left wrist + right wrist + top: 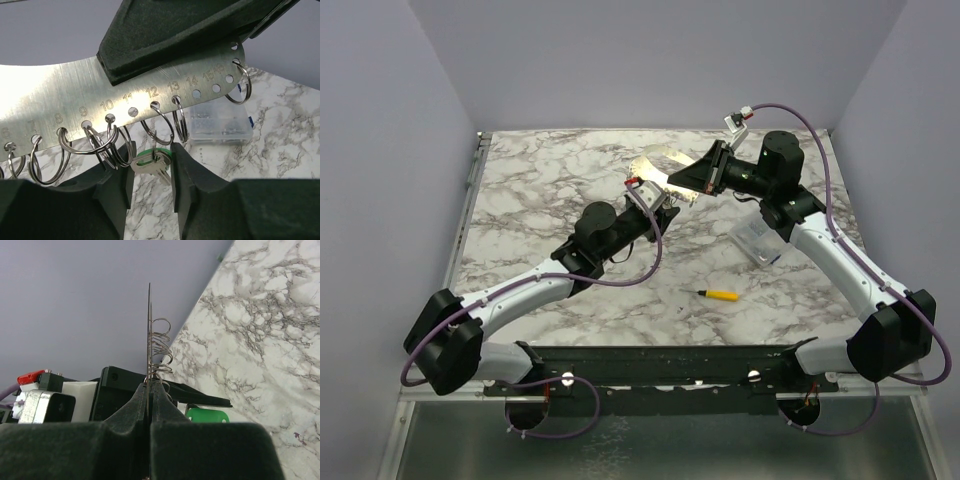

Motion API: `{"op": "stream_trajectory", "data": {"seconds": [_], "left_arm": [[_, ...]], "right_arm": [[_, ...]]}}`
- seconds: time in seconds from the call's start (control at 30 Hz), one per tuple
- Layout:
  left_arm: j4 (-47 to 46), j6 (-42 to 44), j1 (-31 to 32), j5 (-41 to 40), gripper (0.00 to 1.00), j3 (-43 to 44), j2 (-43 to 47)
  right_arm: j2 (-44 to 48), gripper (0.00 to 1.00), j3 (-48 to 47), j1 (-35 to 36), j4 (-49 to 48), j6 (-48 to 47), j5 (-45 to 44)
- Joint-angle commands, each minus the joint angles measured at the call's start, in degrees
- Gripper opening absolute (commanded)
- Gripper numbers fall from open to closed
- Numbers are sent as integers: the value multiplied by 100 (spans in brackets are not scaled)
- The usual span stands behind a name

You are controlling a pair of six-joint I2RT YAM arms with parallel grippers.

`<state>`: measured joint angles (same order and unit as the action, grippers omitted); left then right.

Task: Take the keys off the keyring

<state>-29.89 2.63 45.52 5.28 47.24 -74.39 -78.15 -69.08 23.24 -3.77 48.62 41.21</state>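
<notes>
A thin numbered metal plate (60, 95) carries several split rings along its lower edge. My right gripper (692, 180) is shut on this plate and holds it above the table; it shows edge-on (149, 330) in the right wrist view. The keyring (161, 144) under the mark 12 carries a small key (152, 161) with a green head and silver blade. My left gripper (150, 155) sits just below the plate. Its fingers (187, 170) are closing from both sides of the key's head. The green head (207, 416) also shows below the plate.
A clear plastic box (760, 243) of small parts lies on the marble table under the right arm. A yellow-handled screwdriver (720, 295) lies near the front middle. Grey walls close in the table on three sides.
</notes>
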Motion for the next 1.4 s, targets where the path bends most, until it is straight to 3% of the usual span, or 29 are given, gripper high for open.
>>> {"op": "stream_trajectory", "data": {"seconds": [0.0,0.27,0.83,1.03,1.2,1.37], "left_arm": [[-162,2,49,-54,35,98,-7],[211,141,44,25,0,42,299],[2101,772,37,640,0,472,911],[2865,1005,36,928,0,991,807],[3569,1204,36,1191,0,1362,642],[4355,1613,11,1315,0,1704,493]], "right_arm": [[-42,1,-128,-20,-123,59,56],[-85,1,-79,-71,-212,169,-12],[32,2,632,-173,-514,65,177],[101,24,758,-178,-456,-44,190],[245,36,908,-189,-311,-197,183],[461,60,1016,-293,-49,-472,299]]}}
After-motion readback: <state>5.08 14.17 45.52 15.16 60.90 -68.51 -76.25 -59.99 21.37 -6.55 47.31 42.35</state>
